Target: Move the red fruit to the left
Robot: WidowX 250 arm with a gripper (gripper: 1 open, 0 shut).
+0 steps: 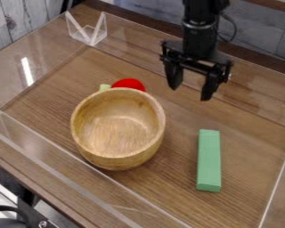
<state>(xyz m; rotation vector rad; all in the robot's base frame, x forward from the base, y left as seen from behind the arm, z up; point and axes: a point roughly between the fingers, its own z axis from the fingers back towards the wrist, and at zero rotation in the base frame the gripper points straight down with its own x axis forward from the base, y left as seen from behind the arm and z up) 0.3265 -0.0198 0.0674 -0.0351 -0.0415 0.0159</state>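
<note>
The red fruit (128,85) lies on the wooden table just behind the wooden bowl (118,127), only its glossy top and a bit of light-green end showing past the rim. My gripper (192,82) hangs to the right of the fruit, pointing straight down, its two black fingers spread wide with nothing between them. It is open and stands apart from the fruit and the bowl.
A long green rectangular block (209,159) lies at the right front of the table. Clear acrylic walls (26,69) fence the work area, and a small clear stand (86,28) sits at the back left.
</note>
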